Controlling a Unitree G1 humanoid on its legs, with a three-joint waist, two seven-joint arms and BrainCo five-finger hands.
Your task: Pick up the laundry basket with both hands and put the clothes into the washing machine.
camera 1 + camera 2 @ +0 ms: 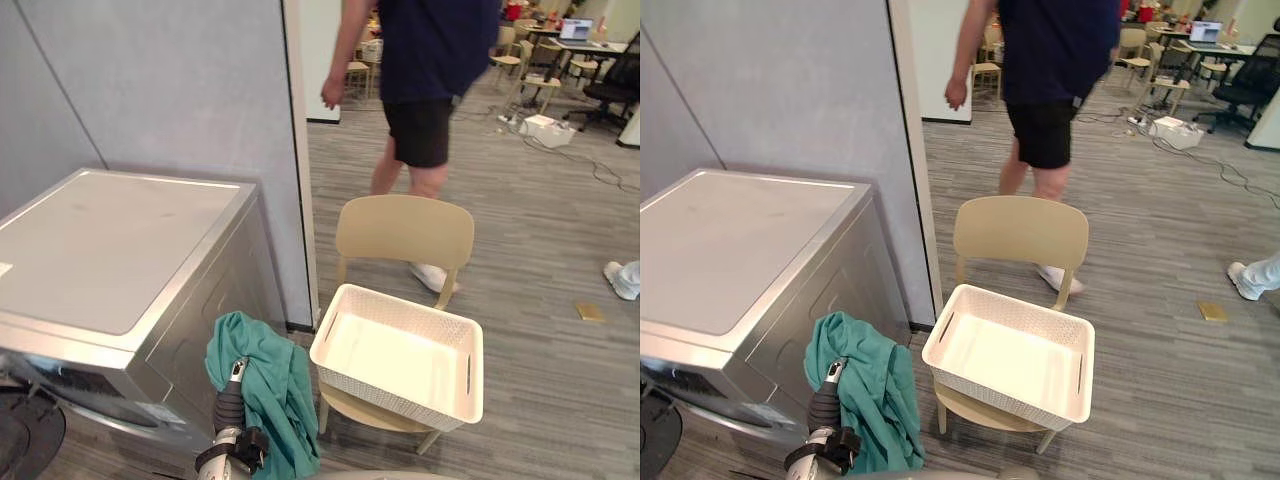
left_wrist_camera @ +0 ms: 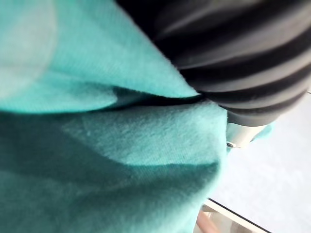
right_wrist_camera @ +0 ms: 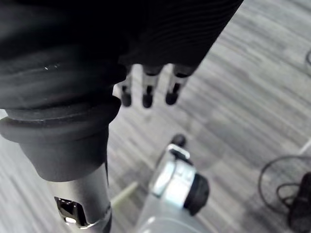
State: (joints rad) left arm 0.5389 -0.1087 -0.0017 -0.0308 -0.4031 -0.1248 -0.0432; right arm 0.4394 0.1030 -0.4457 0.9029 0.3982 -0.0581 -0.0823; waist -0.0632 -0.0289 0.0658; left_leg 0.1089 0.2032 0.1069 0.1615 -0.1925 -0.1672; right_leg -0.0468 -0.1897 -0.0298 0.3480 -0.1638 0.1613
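Teal garment (image 1: 268,385) looks soft, light, limp; drapes over left hand (image 2: 243,53), grip cannot be told. Right hand (image 3: 148,85) fingers hang loose, empty. Likely best gathered at bunched middle.

Washer (image 1: 110,250): silver metal, matt. Basket (image 1: 390,393): white plastic, perforated walls. Cloth (image 1: 275,395): teal, soft, fuzzy. Chair (image 1: 405,230): smooth beige plastic. Floor (image 1: 540,250): wood-grain.

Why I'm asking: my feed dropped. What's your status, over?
Left hand draped in teal garment, grip unseen; right hand open, empty. Basket empty on chair. Person behind chair.
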